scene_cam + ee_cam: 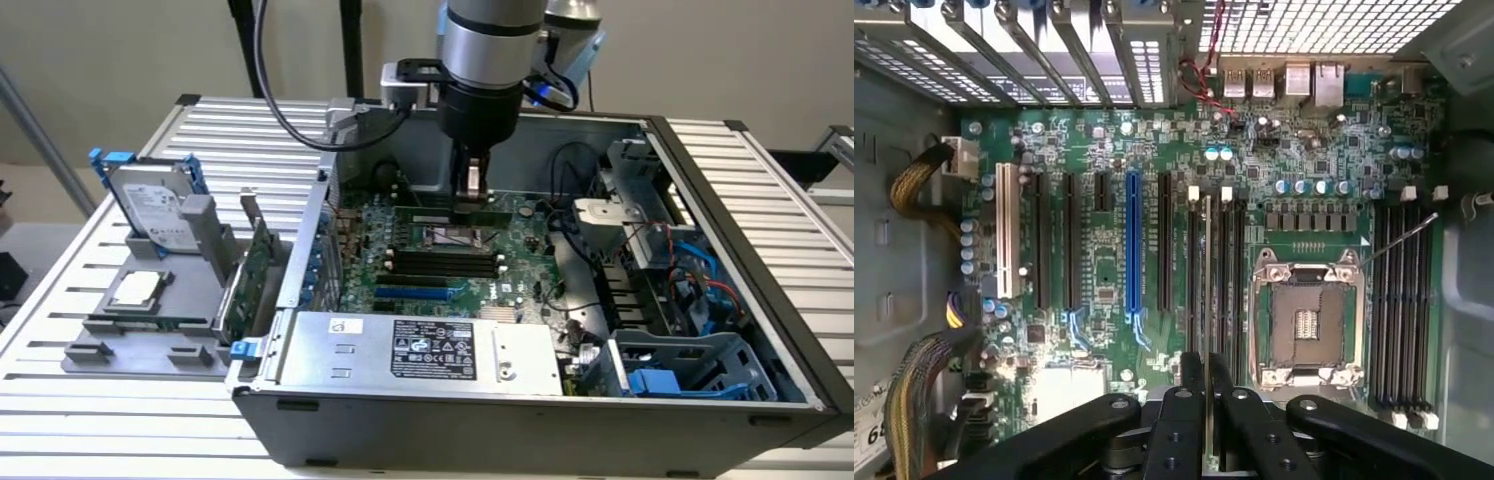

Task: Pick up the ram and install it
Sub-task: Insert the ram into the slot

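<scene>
Dark-green and thin, the ram (430,213) is clenched between the jaws of the gripper (470,203), which hangs straight down into the open computer case (534,425). The stick lies level under the fingertips, over the middle of the motherboard (527,285).

From the wrist view the ram (1206,270) is seen edge-on, running out from between the black fingers (1184,410) of the gripper (1206,362). Its edge lines up with the bank of black memory slots (1232,270) that lies between the open processor socket (1309,320) and the blue expansion slot (1132,245). It touches no slot yet but hangs above them.

A grey power supply (414,345) runs along the case's near edge in the exterior view.

The case stands on a slatted metal bench (787,200). At the exterior view's left, just beside the case, a grey fixture (147,340) holds an upright hard drive (154,205), a square silver processor chip (138,290) and a green expansion card (247,280) standing on edge.
</scene>
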{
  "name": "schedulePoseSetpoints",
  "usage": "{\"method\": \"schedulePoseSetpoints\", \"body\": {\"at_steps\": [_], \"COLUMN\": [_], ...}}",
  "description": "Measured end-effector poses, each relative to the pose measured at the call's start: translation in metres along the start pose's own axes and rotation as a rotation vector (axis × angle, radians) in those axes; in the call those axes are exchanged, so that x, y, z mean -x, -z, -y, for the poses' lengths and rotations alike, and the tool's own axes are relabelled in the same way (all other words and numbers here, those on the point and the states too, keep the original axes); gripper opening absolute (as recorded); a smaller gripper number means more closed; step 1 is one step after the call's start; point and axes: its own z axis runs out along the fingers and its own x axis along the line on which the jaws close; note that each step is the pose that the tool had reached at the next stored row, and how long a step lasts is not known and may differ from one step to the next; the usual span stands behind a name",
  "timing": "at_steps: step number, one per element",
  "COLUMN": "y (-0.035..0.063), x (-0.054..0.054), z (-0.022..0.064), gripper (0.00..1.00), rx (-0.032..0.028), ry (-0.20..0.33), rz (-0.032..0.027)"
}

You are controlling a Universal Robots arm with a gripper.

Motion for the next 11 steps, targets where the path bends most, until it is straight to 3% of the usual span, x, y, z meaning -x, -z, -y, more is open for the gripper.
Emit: {"method": "schedulePoseSetpoints", "body": {"at_steps": [11], "y": [-0.0198], "x": [0.002], "z": [0.0005], "gripper": [0.0], "rx": [0.0007], "ry": [0.0], "rz": [-0.0056]}}
